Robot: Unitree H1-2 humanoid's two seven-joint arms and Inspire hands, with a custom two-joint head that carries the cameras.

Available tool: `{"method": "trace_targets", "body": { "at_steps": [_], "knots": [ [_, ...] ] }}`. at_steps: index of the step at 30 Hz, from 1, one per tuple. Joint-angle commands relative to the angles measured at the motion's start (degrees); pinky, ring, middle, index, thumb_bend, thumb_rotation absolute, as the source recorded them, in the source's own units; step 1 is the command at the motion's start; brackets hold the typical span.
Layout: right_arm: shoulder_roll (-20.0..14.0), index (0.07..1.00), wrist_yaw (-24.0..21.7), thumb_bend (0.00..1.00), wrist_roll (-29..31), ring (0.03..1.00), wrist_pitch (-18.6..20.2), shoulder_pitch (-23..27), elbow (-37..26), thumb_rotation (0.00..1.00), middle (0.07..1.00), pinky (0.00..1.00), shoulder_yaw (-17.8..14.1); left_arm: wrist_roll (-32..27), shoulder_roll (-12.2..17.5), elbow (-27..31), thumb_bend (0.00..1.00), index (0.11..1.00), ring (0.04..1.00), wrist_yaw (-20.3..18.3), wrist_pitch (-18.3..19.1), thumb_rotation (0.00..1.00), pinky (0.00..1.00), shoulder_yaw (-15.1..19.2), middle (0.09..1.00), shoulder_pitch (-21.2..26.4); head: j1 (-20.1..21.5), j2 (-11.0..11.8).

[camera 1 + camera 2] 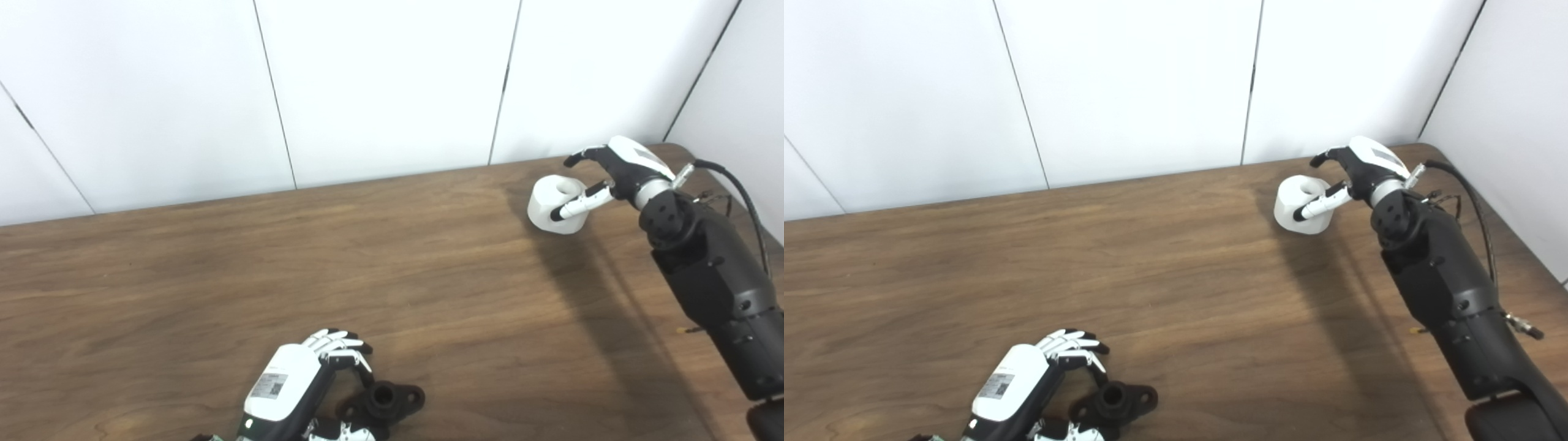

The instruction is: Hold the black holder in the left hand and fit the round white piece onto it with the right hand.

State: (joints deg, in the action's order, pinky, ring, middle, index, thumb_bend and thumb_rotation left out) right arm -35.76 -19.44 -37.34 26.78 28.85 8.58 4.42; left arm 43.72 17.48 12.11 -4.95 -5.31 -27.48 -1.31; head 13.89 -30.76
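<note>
Two parts, one near and one far, and the gap between them is what the coming move turns on. Down at the near edge, the left hand (306,376) curls around the black holder (386,401), fingers above it and thumb below, so it looks loosely wrapped on the piece. I can't tell if it's properly gripping yet, and the holder seems to sit on the table (184,275). Its hollow boss points up, with flange ears sticking out to the sides and its long axis running roughly left-right.

Nothing else sits on the bare wood between the two parts, so no obstacles.

Way over at the far right, the right hand (1350,174) is at the round white piece (1298,211). Its thumb lies across the near side and a finger arches over the far rim, so it's pinching or about to; hard to say how firmly. The piece's open bore faces up.

My guess: the white piece has to travel near and left, a long way diagonally, then line its bore up with that upright boss.
</note>
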Motion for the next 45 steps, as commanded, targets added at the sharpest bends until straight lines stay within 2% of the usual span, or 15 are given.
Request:
{"method": "trace_targets", "body": {
  "at_steps": [1,17,31,45],
  "knots": [
    [-2.36,0.774,0.21,0.87,-0.96,1.0,0.02,3.12,-0.75,0.27,0.902,0.89,-0.11,1.24,1.22,-2.57,0.52,0.487,0.841,-6.29,3.74,0.05,0.86,-1.3,0.769,-3.08,-0.05,-0.13],
    [-2.93,0.757,0.12,0.86,-1.32,0.994,-0.16,3.1,-0.29,0.27,0.897,0.86,1.2,1.5,1.06,-2.49,0.52,0.487,0.832,-5.84,3.28,0.05,0.85,-1.35,0.761,-2.82,-0.08,-0.37],
    [-3.56,0.714,0.44,0.83,-0.76,0.984,-0.78,2.75,-0.62,0.29,0.859,0.88,1.5,3.0,0.65,-1.89,0.52,0.486,0.822,-5.81,4.22,0.05,0.85,-1.2,0.756,-2.8,-0.37,-0.76],
    [-3.6,0.626,0.67,0.8,-0.96,0.978,-1.22,2.74,-0.84,0.22,0.878,0.82,1.96,3.79,0.43,-1.92,0.52,0.486,0.817,-4.83,4.03,0.05,0.84,-0.9,0.744,-2.93,-0.49,-0.91]
  ]
}}
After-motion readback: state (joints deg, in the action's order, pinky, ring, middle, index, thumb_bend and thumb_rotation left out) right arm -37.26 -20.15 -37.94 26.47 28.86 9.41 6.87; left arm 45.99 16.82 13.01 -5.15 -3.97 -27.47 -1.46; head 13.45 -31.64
